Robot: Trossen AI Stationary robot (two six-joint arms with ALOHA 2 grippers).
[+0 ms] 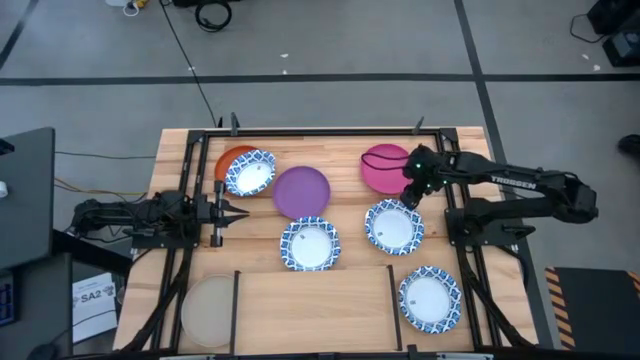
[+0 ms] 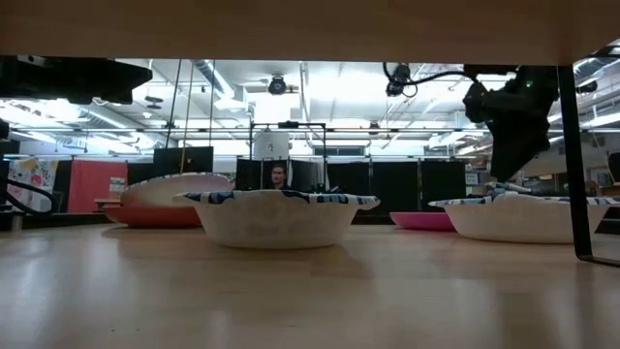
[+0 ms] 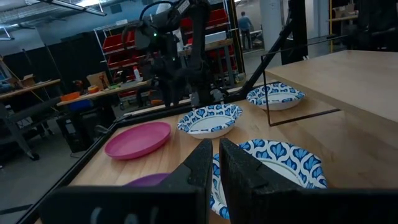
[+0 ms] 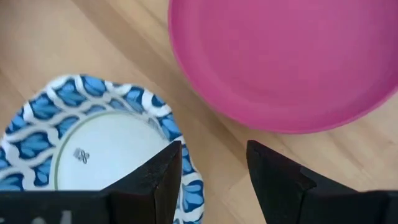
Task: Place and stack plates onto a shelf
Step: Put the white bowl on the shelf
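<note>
Several plates lie on the table. A blue-rimmed plate [image 1: 249, 172] sits on an orange one [image 1: 226, 157] at the far left, next to a purple plate [image 1: 301, 191]. Further right lie a magenta plate [image 1: 383, 166] and two blue-rimmed plates [image 1: 394, 226] [image 1: 310, 243]. On either side of the shelf [image 1: 315, 300] at the near edge rest a beige plate [image 1: 208, 310] and a blue-rimmed plate [image 1: 430, 298]. My right gripper [image 1: 410, 195] is open and points steeply down over the gap between the magenta plate [image 4: 292, 62] and a blue-rimmed plate [image 4: 93, 155]. My left gripper [image 1: 228, 211] is shut and level at the left.
Thin black bars [image 1: 236, 310] hold up the shelf at its two ends. A black frame [image 1: 320, 131] runs along the table's far edge. The right arm's base [image 1: 485, 220] stands right of the plates. A person [image 2: 278, 176] shows in the room beyond the table.
</note>
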